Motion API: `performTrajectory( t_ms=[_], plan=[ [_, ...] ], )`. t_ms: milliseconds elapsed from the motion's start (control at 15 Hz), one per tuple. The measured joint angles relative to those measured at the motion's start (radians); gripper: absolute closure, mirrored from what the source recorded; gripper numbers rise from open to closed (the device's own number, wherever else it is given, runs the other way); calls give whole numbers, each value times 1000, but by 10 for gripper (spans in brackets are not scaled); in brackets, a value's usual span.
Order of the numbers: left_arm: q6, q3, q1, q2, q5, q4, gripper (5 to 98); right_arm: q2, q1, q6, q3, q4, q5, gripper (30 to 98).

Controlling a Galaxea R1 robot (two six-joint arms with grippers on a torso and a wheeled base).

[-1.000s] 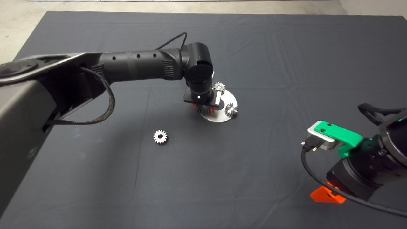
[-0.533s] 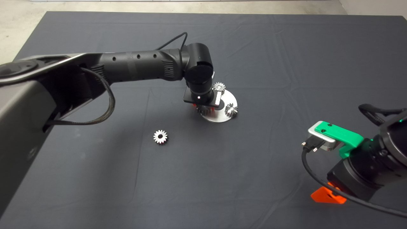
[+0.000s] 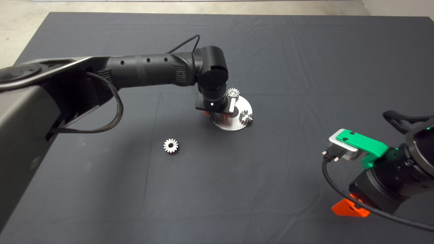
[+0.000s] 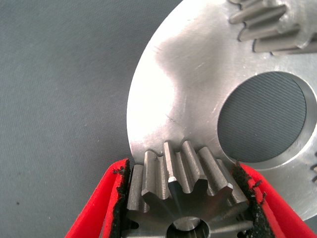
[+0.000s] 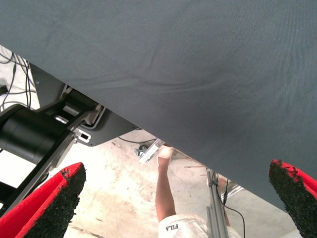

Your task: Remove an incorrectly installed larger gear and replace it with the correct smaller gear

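Observation:
My left gripper [image 3: 215, 117] is down over the near-left edge of the round steel plate [image 3: 237, 126], shut on the larger gear [image 3: 217, 118]. In the left wrist view the gripper [image 4: 181, 171] has a red finger [image 4: 101, 203] with its black pad pressed on each side of the larger gear [image 4: 183, 193], which stands over the rim of the plate [image 4: 168, 94]. The smaller gear [image 3: 171, 145] lies flat and loose on the mat, to the near left of the plate. My right gripper [image 5: 181, 193] is parked at the mat's lower right edge, open and holding nothing.
Two more gears stand on the plate, one at its far side [image 3: 233, 92] and one at its right side [image 3: 245, 117]. The plate has a round centre hole [image 4: 262, 116]. The right wrist view shows the floor beyond the mat, with a person's leg [image 5: 166, 183].
The left gripper stays shut on the larger gear. It and the plate have shifted very slightly to the left. The right arm has not moved.

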Motion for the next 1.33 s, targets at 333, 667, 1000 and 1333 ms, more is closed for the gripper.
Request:
performTrajectory(
  t_ms=[333,667,1000,1333],
  plan=[
    [-13,0,-2,0,12,-1,575,0,0,0,0,0,0,309],
    [-30,0,-16,-1,31,-4,578,0,-5,0,1,0,0,309],
    [-32,0,-39,-1,39,-32,579,0,-8,0,3,0,0,309],
    [-32,2,-77,-4,44,-72,579,0,-11,0,3,0,0,309]
  ],
)
